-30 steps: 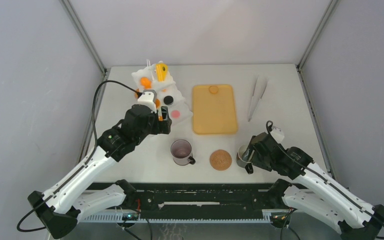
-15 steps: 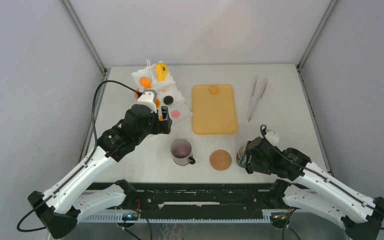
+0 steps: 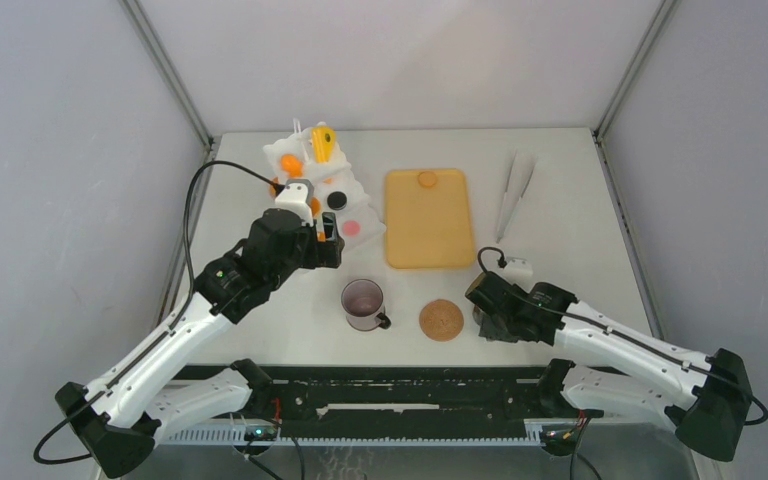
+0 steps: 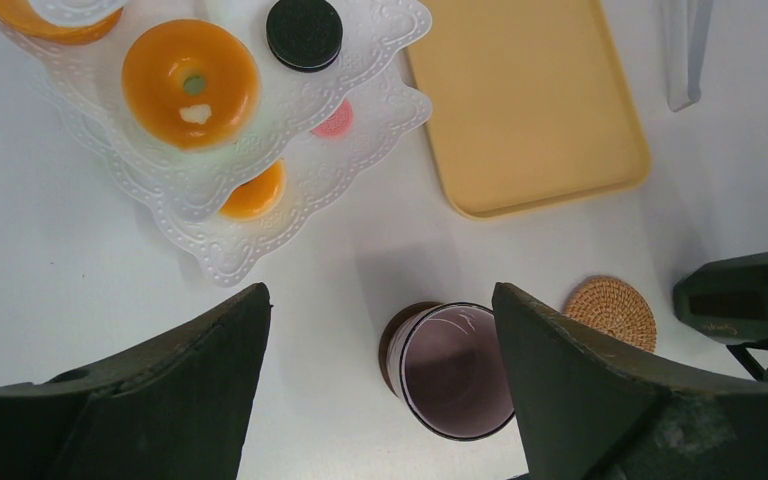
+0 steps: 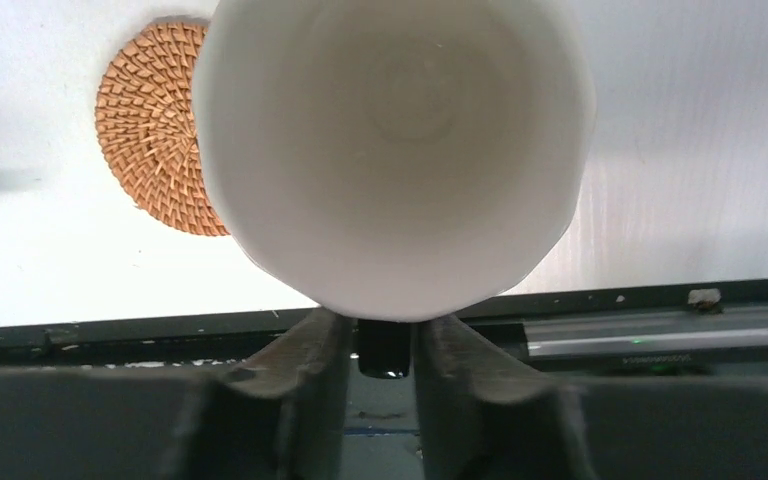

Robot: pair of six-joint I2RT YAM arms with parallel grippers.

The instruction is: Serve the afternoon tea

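A white tiered stand [image 3: 358, 238] holds the pastries: a yellow cake wedge [image 3: 324, 143], an orange tart [image 4: 191, 83], a black round [image 4: 304, 32] and a pink round [image 4: 335, 122]. My left gripper [image 4: 380, 292] hangs open above the table between the stand and a dark mug with a purple inside [image 4: 455, 370], which stands on a brown coaster [image 4: 398, 338]. The second mug, white inside [image 5: 395, 150], is in my right gripper [image 5: 383, 335], whose jaws are shut on its dark handle [image 5: 383, 355]. In the top view the right gripper [image 3: 490, 322] covers most of that mug.
A bare woven coaster [image 3: 441, 319] lies just left of the right gripper. The flat tan tray [image 3: 428, 217] sits mid-table with a small orange piece [image 3: 427, 179] at its far end. White tongs [image 3: 512, 192] lie at the back right. The black base rail [image 5: 610, 320] runs along the near edge.
My right wrist has swung left over its mug and its jaws have closed on the handle. The left arm has not moved.
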